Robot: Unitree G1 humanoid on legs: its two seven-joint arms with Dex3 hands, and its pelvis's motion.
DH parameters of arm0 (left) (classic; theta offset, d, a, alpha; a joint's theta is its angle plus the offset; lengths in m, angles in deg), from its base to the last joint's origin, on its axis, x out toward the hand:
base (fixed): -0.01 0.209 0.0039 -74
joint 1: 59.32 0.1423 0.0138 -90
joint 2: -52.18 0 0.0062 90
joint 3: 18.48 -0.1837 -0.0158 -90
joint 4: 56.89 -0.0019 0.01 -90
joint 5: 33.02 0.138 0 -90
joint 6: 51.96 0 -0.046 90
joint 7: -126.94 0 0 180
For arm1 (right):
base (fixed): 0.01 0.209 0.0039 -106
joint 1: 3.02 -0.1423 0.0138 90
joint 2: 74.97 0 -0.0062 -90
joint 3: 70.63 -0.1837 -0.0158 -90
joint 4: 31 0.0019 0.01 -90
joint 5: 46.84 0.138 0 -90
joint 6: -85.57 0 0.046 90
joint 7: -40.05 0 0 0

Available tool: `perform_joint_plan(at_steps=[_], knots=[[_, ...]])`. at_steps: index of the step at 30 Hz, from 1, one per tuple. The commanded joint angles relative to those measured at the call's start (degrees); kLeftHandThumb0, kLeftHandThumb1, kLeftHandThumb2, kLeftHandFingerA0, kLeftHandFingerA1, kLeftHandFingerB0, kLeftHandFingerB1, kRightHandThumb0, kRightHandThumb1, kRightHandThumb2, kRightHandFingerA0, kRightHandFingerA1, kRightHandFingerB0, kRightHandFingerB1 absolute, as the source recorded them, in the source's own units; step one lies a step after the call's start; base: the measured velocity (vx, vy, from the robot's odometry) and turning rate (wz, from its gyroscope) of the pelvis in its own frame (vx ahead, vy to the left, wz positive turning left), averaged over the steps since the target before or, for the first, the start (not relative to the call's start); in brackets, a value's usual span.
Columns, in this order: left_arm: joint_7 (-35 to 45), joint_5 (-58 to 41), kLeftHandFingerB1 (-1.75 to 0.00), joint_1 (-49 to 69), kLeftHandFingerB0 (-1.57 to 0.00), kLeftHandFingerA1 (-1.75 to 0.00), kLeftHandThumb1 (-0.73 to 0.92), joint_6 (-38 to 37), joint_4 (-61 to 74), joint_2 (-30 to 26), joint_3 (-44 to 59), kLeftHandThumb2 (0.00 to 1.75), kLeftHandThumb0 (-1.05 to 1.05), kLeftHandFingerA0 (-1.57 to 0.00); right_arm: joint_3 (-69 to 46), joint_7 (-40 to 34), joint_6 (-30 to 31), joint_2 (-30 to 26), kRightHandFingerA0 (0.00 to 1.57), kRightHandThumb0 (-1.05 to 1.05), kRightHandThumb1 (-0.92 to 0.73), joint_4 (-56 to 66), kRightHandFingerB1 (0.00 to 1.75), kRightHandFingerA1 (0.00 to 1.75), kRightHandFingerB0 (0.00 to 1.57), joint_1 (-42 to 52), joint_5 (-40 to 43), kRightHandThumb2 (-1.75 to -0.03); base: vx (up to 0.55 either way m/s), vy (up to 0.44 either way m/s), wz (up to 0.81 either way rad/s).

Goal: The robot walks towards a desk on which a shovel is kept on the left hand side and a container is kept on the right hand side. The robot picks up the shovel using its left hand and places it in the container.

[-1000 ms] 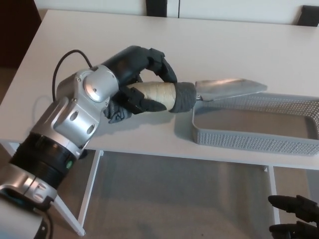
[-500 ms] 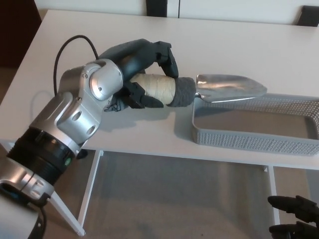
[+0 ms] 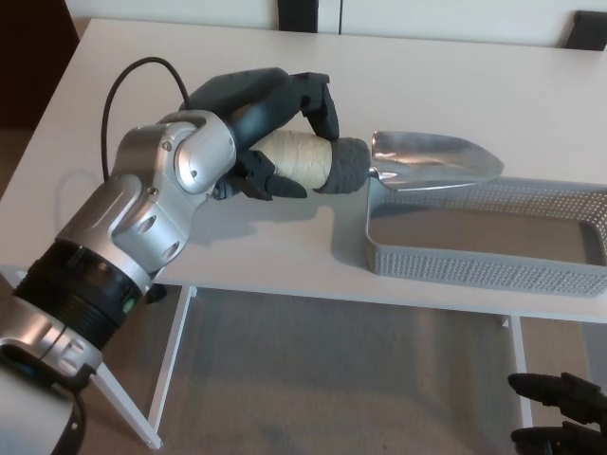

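My left hand (image 3: 270, 123) is shut on the shovel's cream, tape-wrapped handle (image 3: 296, 159), holding it level above the white desk. The shovel (image 3: 432, 159) points right: its grey collar sits just past my fingers and its shiny metal blade hangs over the left end of the grey perforated container (image 3: 484, 237), clear of the rim. The container lies along the desk's front right edge, with nothing inside that I can see. Only the black fingertips of my right hand (image 3: 560, 417) show at the bottom right, below desk level.
The white desk (image 3: 190, 57) stretches back to dark chair backs at the far edge. Its front edge runs just under the container. White desk legs and grey floor show below. A black cable loops from my left wrist.
My left hand has lifted the shovel slightly and rolled it, so the blade now shows its broad shiny face above the container's left end. The right hand has not moved.
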State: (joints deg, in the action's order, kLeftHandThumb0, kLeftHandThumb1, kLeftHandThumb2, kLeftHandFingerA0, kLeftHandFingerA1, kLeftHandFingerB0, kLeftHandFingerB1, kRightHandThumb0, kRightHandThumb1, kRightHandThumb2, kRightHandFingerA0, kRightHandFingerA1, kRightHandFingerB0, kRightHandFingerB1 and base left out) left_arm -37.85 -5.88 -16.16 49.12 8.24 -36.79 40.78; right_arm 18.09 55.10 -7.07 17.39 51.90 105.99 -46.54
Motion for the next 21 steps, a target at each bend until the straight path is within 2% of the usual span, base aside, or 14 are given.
perform_joint_plan(at_steps=[1, 3, 4, 5, 6, 7, 9, 12, 13, 14, 16, 18, 20, 21], knots=[[-5.11, 3.86, -0.70, 0.01, -0.81, -1.43, 0.80, -9.43, -1.54, -1.72, -0.58, 0.63, -0.13, -0.77, -0.11, -0.14, -1.30, -0.90, 0.64, -0.39, -0.63, 0.07, 0.37, 0.44, 0.45, 0.38, -0.76, -0.58, 0.00, 0.000, 0.00], [-5.59, 5.13, -0.52, -0.52, -0.81, -1.12, 0.78, -10.15, -2.11, -2.09, -1.38, 0.63, -0.15, -0.80, -0.02, -0.11, -1.78, -1.10, 0.64, -0.40, -0.63, -0.36, 0.37, 0.43, 0.45, 0.30, -1.00, -0.58, 0.00, 0.000, 0.00], [-6.03, 5.75, -0.52, -0.88, -0.81, -1.12, 0.78, -10.88, -2.68, -2.25, -1.81, 0.63, -0.15, -0.80, 0.00, -0.12, -1.79, -1.03, 0.64, -0.40, -0.63, -0.58, 0.37, 0.43, 0.45, 0.19, -0.96, -0.58, 0.00, 0.000, 0.00], [-6.70, 5.83, -0.52, -0.93, -0.82, -1.21, 0.77, -12.37, -3.04, -2.49, -1.94, 0.63, -0.15, -0.80, -0.04, -0.21, -1.75, -0.92, 0.64, -0.40, -0.63, -0.59, 0.37, 0.43, 0.45, 0.19, -0.89, -0.58, 0.00, 0.000, 0.00], [-8.53, 6.06, -0.77, -0.78, -0.77, -1.52, 0.78, -15.19, -3.25, -2.93, -2.02, 0.63, -0.17, -0.76, -0.01, 0.03, -2.08, -0.94, 0.64, -0.42, -0.63, -1.20, 0.37, 0.44, 0.44, -0.14, -0.75, -0.59, 0.00, 0.000, 0.00], [-9.63, 6.54, -0.63, -0.67, -0.79, -1.41, 0.76, -15.23, -3.31, -2.79, -2.12, 0.65, -0.21, -0.79, 0.02, -0.03, -2.13, -0.88, 0.64, -0.42, -0.62, -1.33, 0.37, 0.44, 0.44, -0.24, -0.77, -0.58, 0.00, 0.000, 0.00], [-10.33, 5.95, -0.62, -0.47, -0.81, -1.50, 0.74, -15.73, -3.51, -2.37, -1.61, 0.66, -0.21, -0.80, 0.02, -0.11, -1.57, -0.69, 0.64, -0.41, -0.62, -1.15, 0.37, 0.44, 0.45, -0.31, -0.62, -0.58, 0.00, 0.000, 0.00], [-13.14, 5.00, -0.56, 0.35, -0.82, -1.51, 0.71, -18.50, -3.33, -1.93, -0.44, 0.61, -0.25, -0.88, 0.07, -0.12, -1.40, -0.80, 0.63, -0.41, -0.63, -0.97, 0.37, 0.44, 0.45, -0.19, -0.74, -0.58, 0.00, 0.000, 0.00], [-15.10, 5.26, -0.63, 0.72, -0.82, -1.64, 0.72, -20.03, -2.92, -2.02, -0.23, 0.65, -0.28, -0.84, 0.18, -0.18, -1.93, -0.97, 0.64, -0.41, -0.63, -0.97, 0.37, 0.44, 0.45, -0.08, -1.06, -0.58, 0.00, 0.000, 0.00], [-15.37, 5.30, -0.63, 0.74, -0.82, -1.64, 0.72, -20.27, -2.95, -2.04, -0.22, 0.65, -0.28, -0.84, 0.20, -0.19, -1.99, -0.99, 0.64, -0.41, -0.63, -0.97, 0.37, 0.44, 0.45, -0.07, -1.10, -0.58, 0.00, 0.000, 0.00], [-17.90, 6.85, -0.85, 0.51, -0.76, -1.70, 0.77, -21.86, -3.34, -2.37, -0.97, 0.64, -0.24, -0.82, 0.19, -0.32, -2.35, -1.05, 0.64, -0.41, -0.62, -1.31, 0.38, 0.44, 0.45, -0.14, -1.24, -0.58, 0.00, 0.000, 0.00], [-18.76, 7.44, -0.92, 0.24, -0.72, -1.72, 0.79, -22.67, -3.66, -2.54, -1.29, 0.63, -0.24, -0.82, 0.22, -0.43, -2.01, -0.83, 0.65, -0.40, -0.63, -0.92, 0.37, 0.44, 0.45, 0.01, -1.10, -0.58, 0.00, 0.000, 0.00], [-19.58, 7.48, -0.63, 0.50, -0.79, -1.66, 0.76, -23.45, -3.51, -2.50, -1.15, 0.64, -0.24, -0.83, 0.27, -0.45, -2.41, -0.69, 0.66, -0.40, -0.63, -0.94, 0.38, 0.44, 0.46, 0.07, -0.99, -0.58, 0.00, 0.000, 0.00], [-20.13, 7.65, -0.61, 0.58, -0.79, -1.65, 0.76, -24.24, -3.64, -2.57, -1.16, 0.66, -0.23, -0.86, 0.40, -0.58, -2.25, -0.73, 0.65, -0.41, -0.63, -0.75, 0.37, 0.44, 0.45, 0.17, -1.17, -0.59, 0.00, 0.000, 0.00]])
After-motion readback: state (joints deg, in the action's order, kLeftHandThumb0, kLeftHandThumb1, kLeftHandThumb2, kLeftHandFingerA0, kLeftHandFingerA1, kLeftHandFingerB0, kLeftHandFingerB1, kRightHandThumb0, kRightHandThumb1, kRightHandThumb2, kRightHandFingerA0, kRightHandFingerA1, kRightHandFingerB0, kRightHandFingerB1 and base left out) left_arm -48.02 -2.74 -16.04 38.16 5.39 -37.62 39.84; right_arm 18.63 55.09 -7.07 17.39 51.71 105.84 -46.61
